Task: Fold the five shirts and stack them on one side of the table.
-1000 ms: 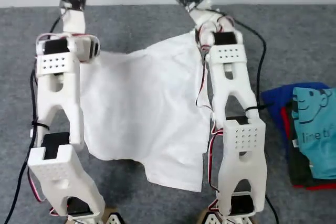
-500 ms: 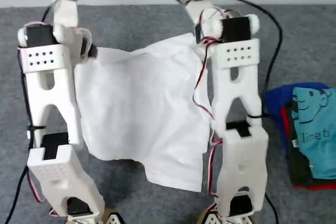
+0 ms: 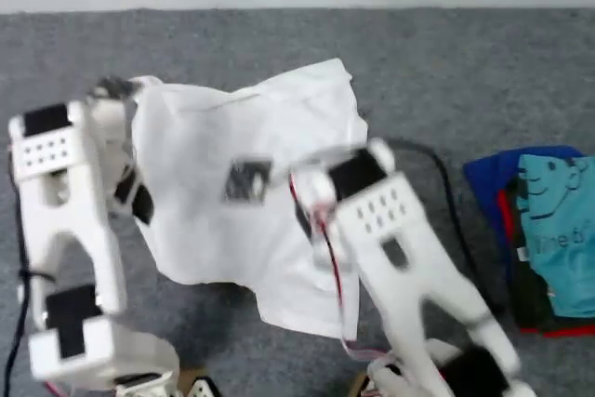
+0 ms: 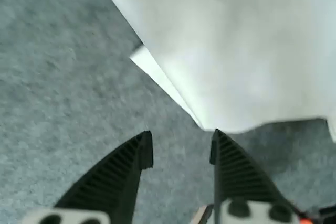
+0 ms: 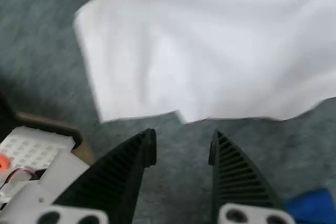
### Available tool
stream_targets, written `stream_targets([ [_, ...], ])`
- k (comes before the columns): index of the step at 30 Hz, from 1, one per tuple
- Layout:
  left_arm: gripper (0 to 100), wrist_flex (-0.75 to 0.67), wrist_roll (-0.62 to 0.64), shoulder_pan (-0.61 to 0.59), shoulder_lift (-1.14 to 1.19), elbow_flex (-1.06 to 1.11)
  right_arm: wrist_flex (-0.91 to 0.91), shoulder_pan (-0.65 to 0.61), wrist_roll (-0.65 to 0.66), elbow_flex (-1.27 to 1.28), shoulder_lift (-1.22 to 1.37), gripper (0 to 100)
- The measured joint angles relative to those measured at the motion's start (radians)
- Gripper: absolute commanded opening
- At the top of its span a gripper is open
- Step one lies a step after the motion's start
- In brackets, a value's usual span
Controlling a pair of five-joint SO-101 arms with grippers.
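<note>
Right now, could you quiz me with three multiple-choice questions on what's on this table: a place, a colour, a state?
1. Where is the stack?
A) in the middle
B) at the table's right edge
C) at its far edge
2. What colour is its top shirt?
A) yellow
B) white
C) teal
3. How is the left gripper?
A) open, empty
B) shut on a shirt
C) shut on a cable
Answers: B, it lies by the right edge; C, teal cloth lies uppermost; A, its jaws stand apart over bare table.
</note>
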Motion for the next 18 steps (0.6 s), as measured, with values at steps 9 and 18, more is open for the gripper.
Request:
stream_targets([
  [9,17,-0.064,-0.043,-0.002,-0.273,0.354,-0.199,-0.135,-0.074,0.582,-0.299,16.9],
  [18,17,-0.069,-0.043,-0.002,-0.358,0.445,-0.296,-0.143,-0.110,0.746,-0.328,16.8],
])
